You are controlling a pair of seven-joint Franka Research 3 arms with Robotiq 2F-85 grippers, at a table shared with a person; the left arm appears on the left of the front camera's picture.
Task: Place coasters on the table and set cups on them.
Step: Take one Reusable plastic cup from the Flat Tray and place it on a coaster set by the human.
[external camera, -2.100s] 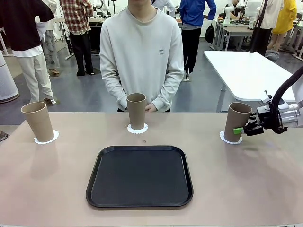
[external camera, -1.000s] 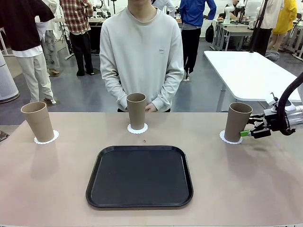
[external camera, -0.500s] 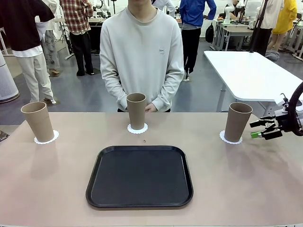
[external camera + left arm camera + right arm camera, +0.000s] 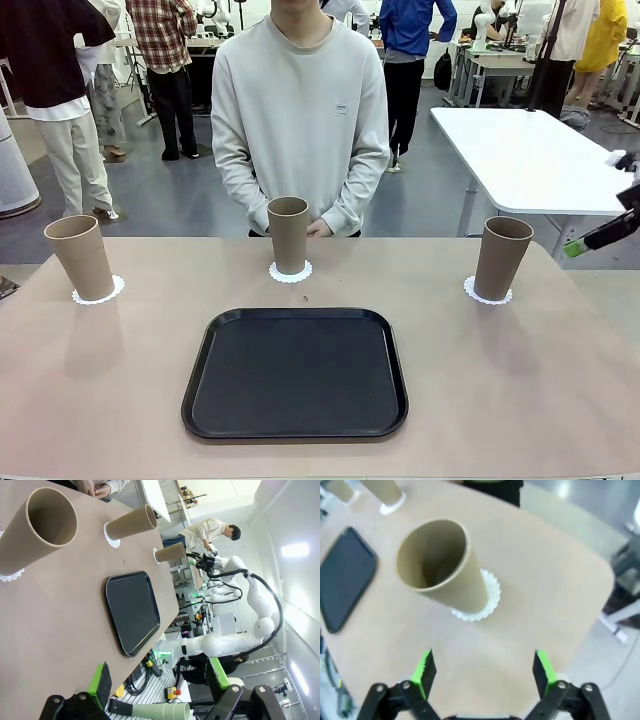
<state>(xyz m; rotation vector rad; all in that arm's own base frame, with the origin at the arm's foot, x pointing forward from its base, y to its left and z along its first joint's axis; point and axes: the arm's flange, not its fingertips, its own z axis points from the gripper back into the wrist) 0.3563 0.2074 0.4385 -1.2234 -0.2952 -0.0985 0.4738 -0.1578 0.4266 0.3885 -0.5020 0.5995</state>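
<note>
Three tan cups stand on white lacy coasters on the beige table (image 4: 530, 390): the left cup (image 4: 80, 257) on its coaster (image 4: 100, 293), the middle cup (image 4: 289, 234) on a coaster (image 4: 291, 272), and the right cup (image 4: 502, 257) on a coaster (image 4: 487, 294). My right gripper (image 4: 603, 236) hangs off the table's right edge, open and holding nothing. In its wrist view the right gripper (image 4: 484, 670) looks down on that cup (image 4: 442, 567) and coaster (image 4: 489, 596), well apart from them. My left gripper (image 4: 159, 679) is open and holding nothing, beyond the table edge near the left cup (image 4: 42, 527).
A black tray (image 4: 295, 372) lies in the middle near my side. The person stands behind the middle cup with hands (image 4: 320, 228) at the far edge. A white table (image 4: 520, 150) stands behind at the right.
My right gripper has drawn back from the right cup, moving right and upward past the table edge. The cup stays upright on its coaster.
</note>
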